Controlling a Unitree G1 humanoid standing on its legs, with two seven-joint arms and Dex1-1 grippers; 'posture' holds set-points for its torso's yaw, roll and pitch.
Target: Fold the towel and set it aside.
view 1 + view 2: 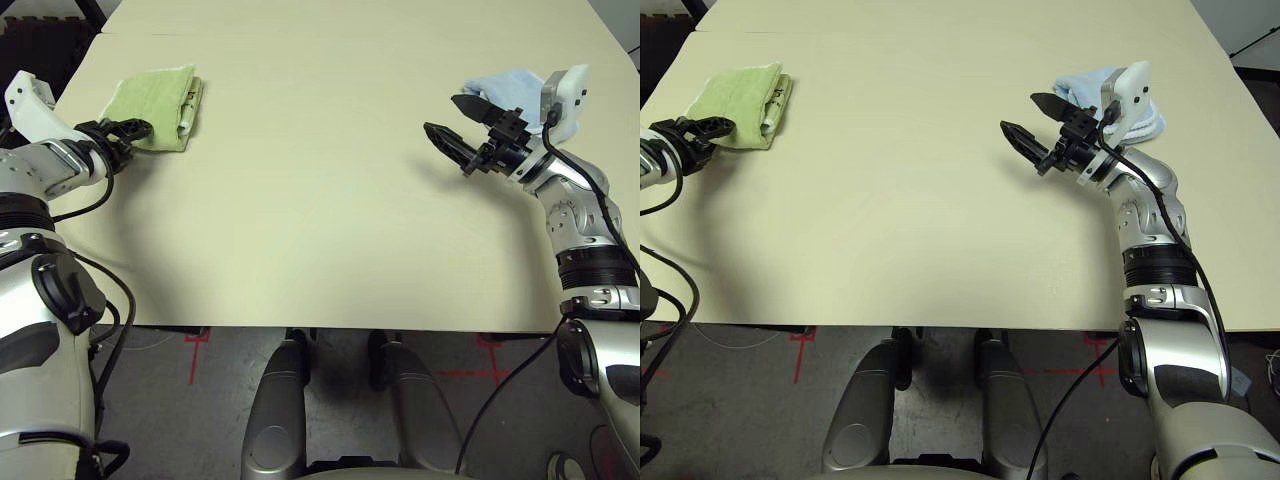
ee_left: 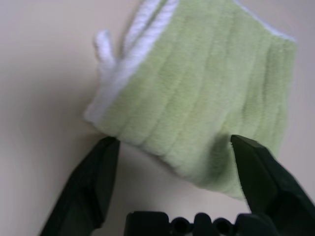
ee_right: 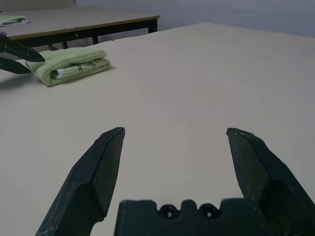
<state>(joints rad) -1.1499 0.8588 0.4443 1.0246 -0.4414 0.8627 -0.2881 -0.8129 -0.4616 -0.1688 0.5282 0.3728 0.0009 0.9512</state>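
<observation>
- The folded towel is lying just ahead of the left gripper, fingers apart around its near end, nothing clamped.
- The right gripper is hanging well apart across the tabletop, fingers spread.

Light green terry towel with white stitched edging, folded into a thick compact bundle. Lying flat near the table's far left corner, layered edges and a small dark embroidered mark showing along its right side. Free of any grip, resting on the tabletop alone.
</observation>
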